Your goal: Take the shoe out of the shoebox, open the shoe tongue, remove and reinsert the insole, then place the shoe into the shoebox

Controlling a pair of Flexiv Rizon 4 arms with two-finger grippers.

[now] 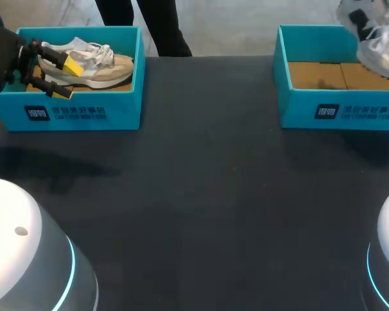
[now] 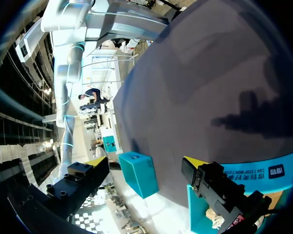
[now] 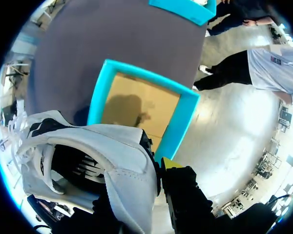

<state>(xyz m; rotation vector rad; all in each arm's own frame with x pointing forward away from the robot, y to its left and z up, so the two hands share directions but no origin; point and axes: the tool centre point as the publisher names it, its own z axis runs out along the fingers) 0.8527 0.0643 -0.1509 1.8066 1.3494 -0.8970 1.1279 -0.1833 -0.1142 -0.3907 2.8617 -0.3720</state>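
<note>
A beige and white shoe (image 1: 94, 65) lies in the left blue shoebox (image 1: 84, 113). My left gripper (image 1: 66, 79) stands open at the shoe's heel end, one yellow tip above the shoe and one in front of it. In the left wrist view its fingers (image 2: 95, 163) are wide apart with nothing between them. A white and black shoe (image 1: 376, 32) hangs above the back of the right blue shoebox (image 1: 340, 110). My right gripper (image 3: 155, 170) is shut on the heel collar of this shoe (image 3: 112, 151), one finger inside it. The box's brown floor (image 3: 136, 109) lies bare below.
The dark table (image 1: 207, 194) stretches between the two boxes. The left box's wall (image 2: 263, 173) shows beside my left gripper, and the right box (image 2: 136, 173) sits far ahead of it. A person stands beyond the table's far edge, touching nothing.
</note>
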